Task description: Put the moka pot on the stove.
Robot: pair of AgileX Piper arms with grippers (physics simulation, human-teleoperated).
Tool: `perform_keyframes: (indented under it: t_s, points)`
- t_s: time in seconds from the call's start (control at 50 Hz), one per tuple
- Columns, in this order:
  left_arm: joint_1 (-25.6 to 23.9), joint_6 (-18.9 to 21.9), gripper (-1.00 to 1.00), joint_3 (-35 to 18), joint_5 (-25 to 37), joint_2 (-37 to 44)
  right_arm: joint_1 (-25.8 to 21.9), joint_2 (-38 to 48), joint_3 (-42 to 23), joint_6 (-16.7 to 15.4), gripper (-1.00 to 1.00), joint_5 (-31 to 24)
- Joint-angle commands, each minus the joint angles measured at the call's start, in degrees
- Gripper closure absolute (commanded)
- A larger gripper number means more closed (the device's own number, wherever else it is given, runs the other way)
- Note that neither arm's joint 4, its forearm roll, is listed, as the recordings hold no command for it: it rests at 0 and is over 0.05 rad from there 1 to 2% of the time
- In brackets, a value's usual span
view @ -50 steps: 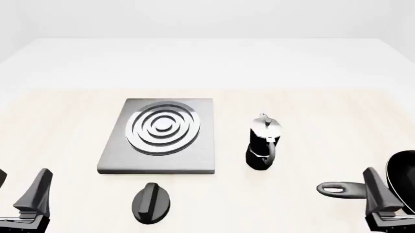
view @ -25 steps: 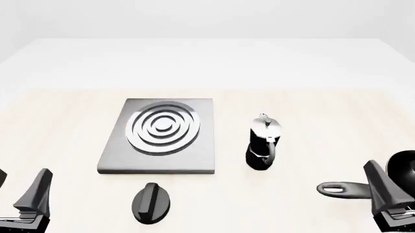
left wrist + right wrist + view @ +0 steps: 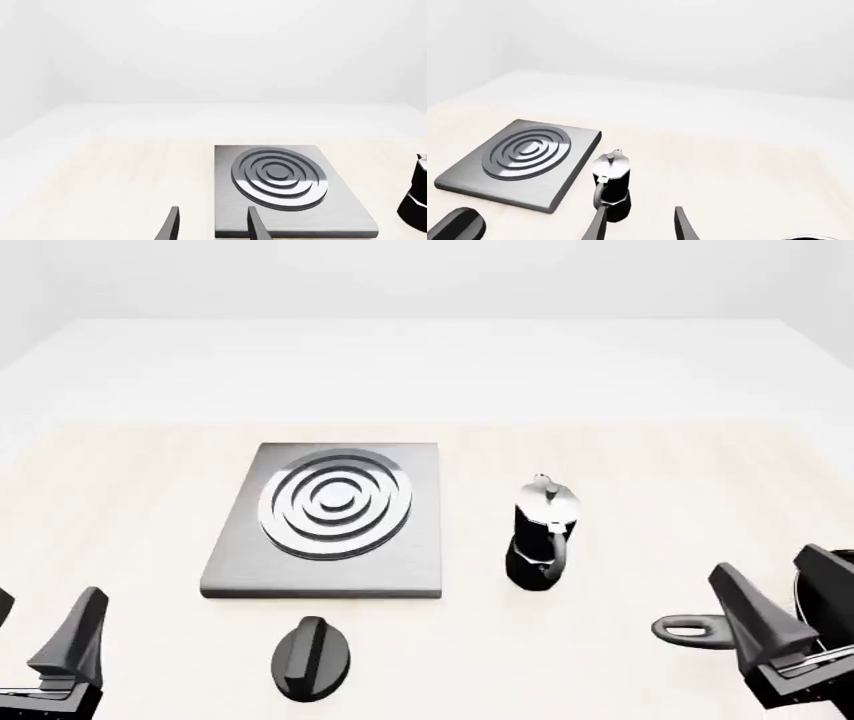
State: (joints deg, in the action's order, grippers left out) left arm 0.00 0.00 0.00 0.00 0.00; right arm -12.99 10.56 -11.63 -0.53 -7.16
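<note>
Standing upright on the surface (image 3: 641, 490), the moka pot (image 3: 541, 535) is just right of the stove (image 3: 330, 520), apart from it, handle toward the camera. Nearer than the stove lies a black knob (image 3: 312, 658). Right pincer (image 3: 778, 612) is open, nearer than the pot, over a pan handle (image 3: 691, 629). Left pincer (image 3: 212, 225) is open, empty.

Upright black moka pot (image 3: 541, 536) just right of grey stove (image 3: 330, 521).
</note>
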Motion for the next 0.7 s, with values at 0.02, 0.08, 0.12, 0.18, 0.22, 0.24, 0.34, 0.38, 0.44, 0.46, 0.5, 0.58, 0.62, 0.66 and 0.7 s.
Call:
perform_keyframes:
  t_s: [0.02, 0.08, 0.12, 0.18, 0.22, 0.24, 0.34, 0.38, 0.44, 0.46, 0.5, 0.58, 0.62, 0.66, 0.7]
  points:
    - [0.0, 0.0, -1.0, 0.0, 0.0, 0.0, -3.06, 4.27, -0.11, 0.18, -1.0, 2.29]
    - [0.0, 0.0, -1.0, 0.0, 0.0, 0.0, -4.01, 6.05, 1.05, 0.32, -1.0, 4.3]
    - [0.0, 0.0, -1.0, 0.0, 0.0, 0.0, -4.12, 7.24, 1.46, 0.41, -1.0, 5.71]
    - [0.0, 0.0, -1.0, 0.0, 0.0, 0.0, -4.77, 8.85, 1.98, 0.77, -1.0, 7.3]
    - [0.0, 0.0, -1.0, 0.0, 0.0, 0.0, -5.12, 10.34, 2.26, 0.99, -1.0, 8.83]
    - [0.0, 0.0, -1.0, 0.0, 0.0, 0.0, -5.31, 10.95, 2.35, 1.1, -1.0, 9.4]
    - [0.0, 0.0, -1.0, 0.0, 0.0, 0.0, -6.54, 14.32, 2.76, 1.51, -1.0, 12.56]
    - [0.0, 0.0, -1.0, 0.0, 0.0, 0.0, -6.71, 15.42, 2.95, 1.47, -1.0, 13.59]
    - [0.0, 0.0, -1.0, 0.0, 0.0, 0.0, -7.13, 17.22, 3.26, 1.47, -1.0, 15.21]
    - [0.0, 0.0, -1.0, 0.0, 0.0, 0.0, -7.22, 17.63, 3.37, 1.51, -1.0, 15.64]
    - [0.0, 0.0, -1.0, 0.0, 0.0, 0.0, -7.25, 18.46, 3.47, 1.54, -1.0, 16.41]
    - [0.0, 0.0, -1.0, 0.0, 0.0, 0.0, -7.51, 20.43, 3.52, 1.89, -1.0, 18.32]
    - [0.0, 0.0, -1.0, 0.0, 0.0, 0.0, -7.58, 20.84, 3.51, 1.94, -1.0, 18.76]
    - [0.0, 0.0, -1.0, 0.0, 0.0, 0.0, -7.59, 21.38, 3.52, 2.09, -1.0, 19.39]
    - [0.0, 0.0, -1.0, 0.0, 0.0, 0.0, -7.8, 22.88, 3.84, 2.34, -1.0, 21.14]
